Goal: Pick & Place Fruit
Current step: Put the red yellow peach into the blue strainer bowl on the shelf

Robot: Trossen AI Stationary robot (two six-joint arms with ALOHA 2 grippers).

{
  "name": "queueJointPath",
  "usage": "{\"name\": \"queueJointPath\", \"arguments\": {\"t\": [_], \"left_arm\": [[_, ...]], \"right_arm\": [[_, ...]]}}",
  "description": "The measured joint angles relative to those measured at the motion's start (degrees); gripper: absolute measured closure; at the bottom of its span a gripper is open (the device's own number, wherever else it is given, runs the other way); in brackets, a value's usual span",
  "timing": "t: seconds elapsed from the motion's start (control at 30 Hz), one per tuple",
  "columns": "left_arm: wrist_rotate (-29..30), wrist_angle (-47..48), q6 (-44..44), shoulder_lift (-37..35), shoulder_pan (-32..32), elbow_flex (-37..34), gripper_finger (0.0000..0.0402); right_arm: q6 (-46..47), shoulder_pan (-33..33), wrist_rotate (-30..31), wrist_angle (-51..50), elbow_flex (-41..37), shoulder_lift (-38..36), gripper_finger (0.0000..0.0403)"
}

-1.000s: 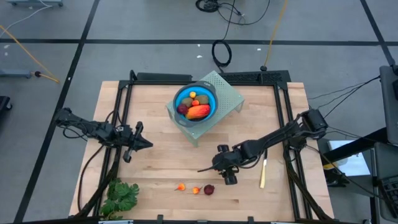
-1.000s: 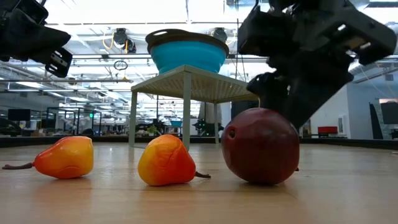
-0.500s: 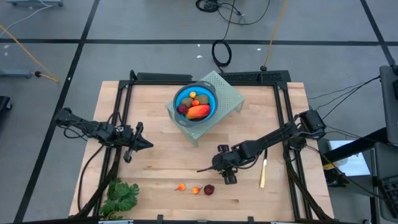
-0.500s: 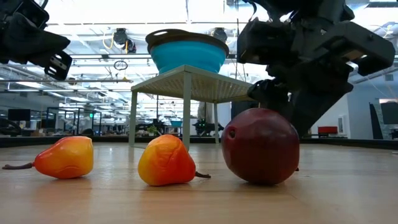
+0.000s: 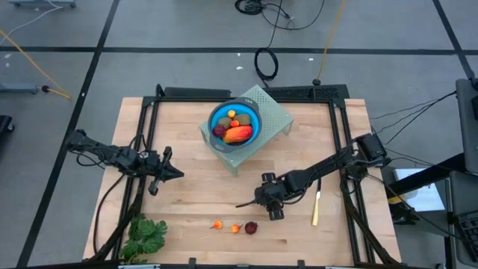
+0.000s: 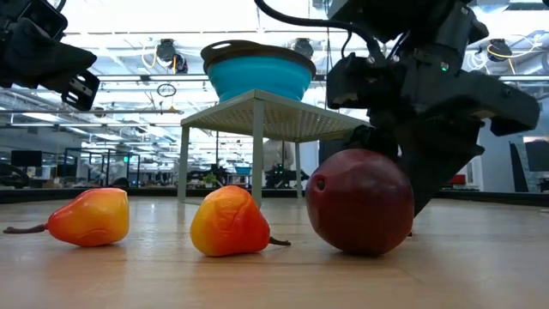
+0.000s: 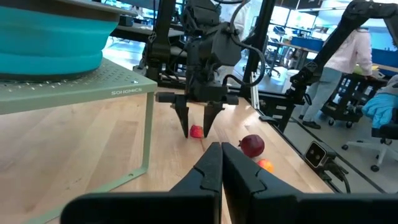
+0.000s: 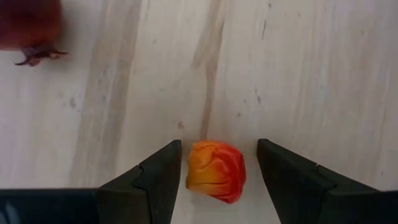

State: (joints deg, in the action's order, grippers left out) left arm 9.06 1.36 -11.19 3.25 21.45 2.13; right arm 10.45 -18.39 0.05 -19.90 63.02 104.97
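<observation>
Fruit, small orange-red piece point(image 8: 216, 170) on table point(image 5: 194, 194) between spread right gripper point(image 8: 217, 171) fingers, dark red ball point(image 5: 251, 227) at seven o'clock, left gripper point(image 5: 176, 172) fingers together, waiting at nine o'clock.

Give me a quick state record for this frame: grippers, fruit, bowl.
right gripper: open, straddling a small orange-red fruit on the table, not gripping it
left gripper: shut, empty, over the table's left side
loose fruit: dark red ball, orange pieces beside it
bowl: on green rack, fruit inside
other: leafy bunch, knife
</observation>
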Motion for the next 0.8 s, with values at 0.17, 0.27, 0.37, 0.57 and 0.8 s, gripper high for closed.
{"name": "queueJointPath", "arguments": {"t": [0.17,0.27,0.37,0.57,0.8], "left_arm": [[0.0,0.0,-0.1,0.0,0.0,0.0,0.0395],[0.0,0.0,-0.1,0.0,0.0,0.0,0.0386],[0.0,0.1,-0.1,0.0,0.0,0.0,0.0381],[0.0,0.1,-0.1,0.0,0.0,0.0,0.0391],[0.0,0.1,-0.1,0.0,0.0,0.0,0.0396]], "right_arm": [[-1.3,0.0,0.1,-0.2,0.0,0.0,0.0195],[-0.5,0.0,0.0,-0.5,0.0,0.0,0.0195],[-0.4,-0.1,0.1,-1.2,0.0,0.0,0.0195],[-0.4,0.0,0.1,-2.2,0.0,0.0,0.0195],[-0.4,0.0,0.1,-3.4,0.0,0.0,0.0195]]}}
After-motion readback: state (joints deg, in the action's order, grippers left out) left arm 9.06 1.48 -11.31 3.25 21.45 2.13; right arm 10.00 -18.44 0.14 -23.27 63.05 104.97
